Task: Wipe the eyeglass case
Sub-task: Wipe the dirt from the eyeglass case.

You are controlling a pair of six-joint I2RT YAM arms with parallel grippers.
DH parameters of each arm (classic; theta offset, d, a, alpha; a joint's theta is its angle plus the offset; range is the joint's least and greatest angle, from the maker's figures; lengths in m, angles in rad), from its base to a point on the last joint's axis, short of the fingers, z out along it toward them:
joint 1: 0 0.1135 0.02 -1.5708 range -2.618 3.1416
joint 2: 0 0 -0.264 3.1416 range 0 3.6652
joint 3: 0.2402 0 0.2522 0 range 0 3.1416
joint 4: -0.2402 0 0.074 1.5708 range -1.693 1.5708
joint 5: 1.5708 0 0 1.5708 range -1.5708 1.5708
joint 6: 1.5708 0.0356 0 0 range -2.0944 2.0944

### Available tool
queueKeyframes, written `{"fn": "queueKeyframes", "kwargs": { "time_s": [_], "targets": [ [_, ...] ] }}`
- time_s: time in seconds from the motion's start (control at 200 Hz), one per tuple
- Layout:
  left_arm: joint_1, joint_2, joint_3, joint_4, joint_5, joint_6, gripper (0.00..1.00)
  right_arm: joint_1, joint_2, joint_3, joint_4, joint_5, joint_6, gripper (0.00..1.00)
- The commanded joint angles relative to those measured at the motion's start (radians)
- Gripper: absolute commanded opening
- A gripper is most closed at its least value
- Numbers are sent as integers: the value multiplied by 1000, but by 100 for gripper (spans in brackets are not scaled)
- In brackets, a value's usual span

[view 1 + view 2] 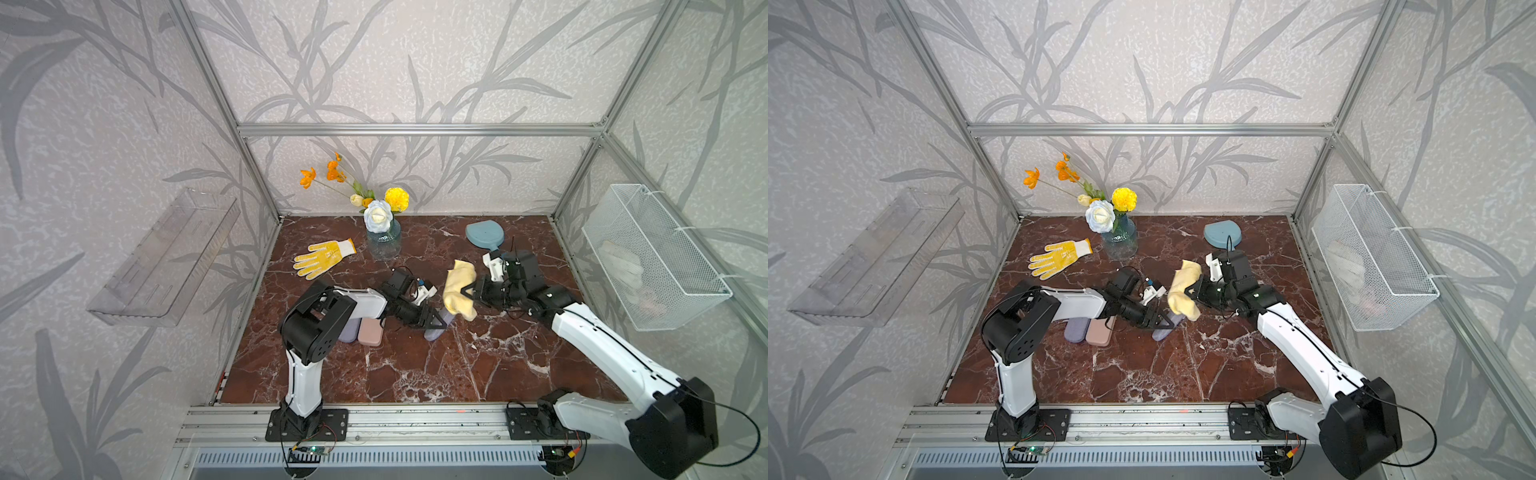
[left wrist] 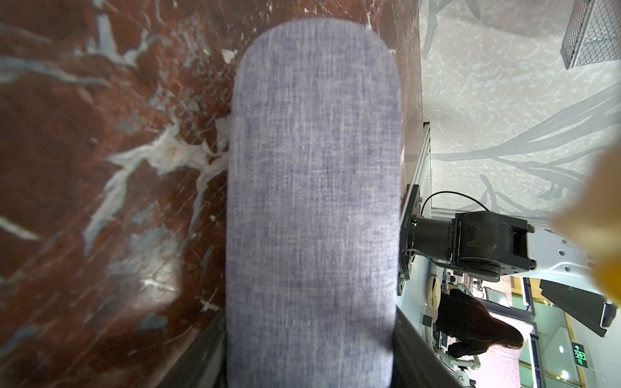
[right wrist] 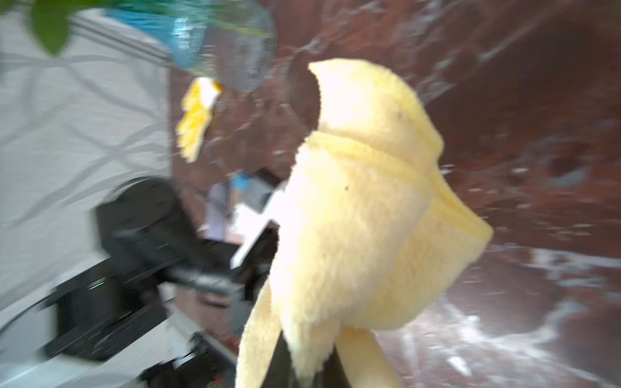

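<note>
A lavender fabric eyeglass case (image 1: 432, 334) (image 1: 1160, 333) is held tilted just above the marble table, with my left gripper (image 1: 436, 323) (image 1: 1165, 323) shut across its middle. In the left wrist view the case (image 2: 312, 168) fills the centre between the dark fingers (image 2: 416, 352). My right gripper (image 1: 467, 291) (image 1: 1192, 292) is shut on a fluffy yellow cloth (image 1: 457, 286) (image 1: 1183, 291) (image 3: 363, 218). The cloth hangs close beside the case's far end. I cannot tell whether they touch.
A purple case (image 1: 348, 330) and a pink case (image 1: 370, 332) lie under the left arm. A yellow-dotted glove (image 1: 322, 257), a glass vase of flowers (image 1: 384, 241) and a blue-grey object (image 1: 484, 235) sit farther back. A wire basket (image 1: 652, 257) hangs on the right wall and a clear shelf (image 1: 166, 257) on the left.
</note>
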Motion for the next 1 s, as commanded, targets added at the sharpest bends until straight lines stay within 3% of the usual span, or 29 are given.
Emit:
{"fn": "queueKeyframes", "kwargs": {
  "time_s": [0.0, 0.16, 0.255, 0.535, 0.645, 0.835, 1.0],
  "targets": [
    [-21, 30, -57, -96, -29, -9, 0, 1, 143, 46, -154, 206, -189, 0],
    [-33, 35, -41, -119, -16, 3, 0, 59, 264, 96, -40, 238, -165, 0],
    [-32, 46, -32, -128, -26, 4, 0, 106, 325, 122, -25, 163, -138, 0],
    [-30, 70, -11, -89, -37, -32, 0, 285, 194, -20, 55, 28, 84, 0],
    [-28, 69, -8, -73, -47, -51, 0, 319, 182, -48, 104, -90, 153, 0],
    [-25, 68, -18, -69, -59, -53, 0, 330, 59, -78, 213, -270, 227, 0],
    [-24, 62, -26, -73, -66, -45, 0, 226, -45, -9, 92, -289, 156, 0]
  ]
}}
